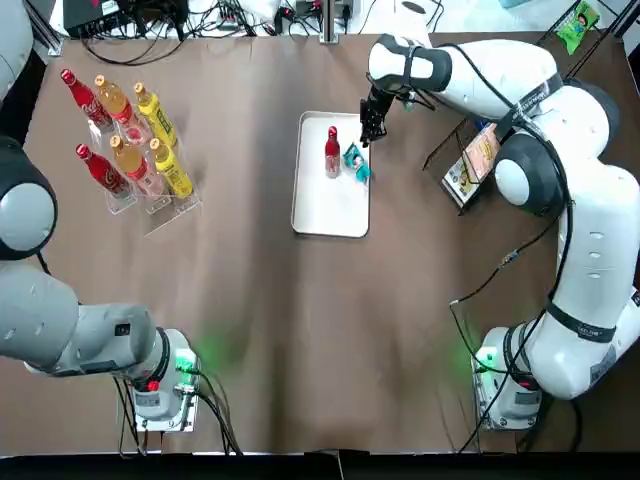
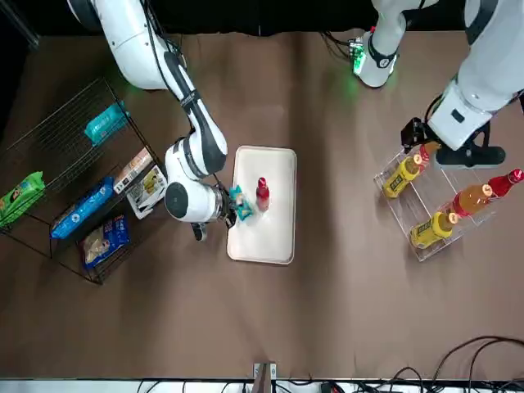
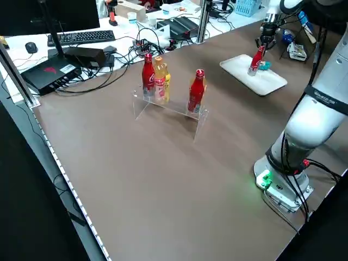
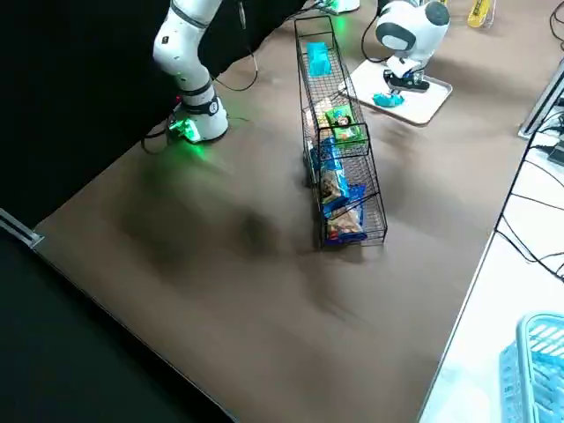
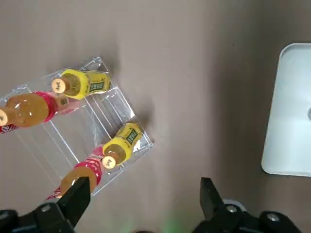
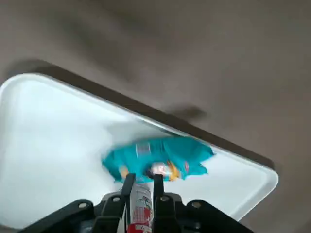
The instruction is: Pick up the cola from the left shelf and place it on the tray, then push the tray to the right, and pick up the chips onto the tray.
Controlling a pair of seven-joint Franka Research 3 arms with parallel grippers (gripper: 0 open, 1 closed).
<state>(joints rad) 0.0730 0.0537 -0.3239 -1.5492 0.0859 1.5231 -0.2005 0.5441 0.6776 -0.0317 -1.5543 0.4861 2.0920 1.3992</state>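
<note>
R end effector point(image 1: 372, 128) slightly apart at white tray point(image 1: 320, 215) rim, brown tabletop point(image 1: 300, 330), cables point(image 1: 200, 22) along far edge

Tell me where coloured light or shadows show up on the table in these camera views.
Top view: green glow spills onto the table beside the left arm base and right arm base. Right side view: soft dark patches shade the table's near end. Right wrist view: a dark shadow runs along the tray edge beyond the chips bag.
</note>
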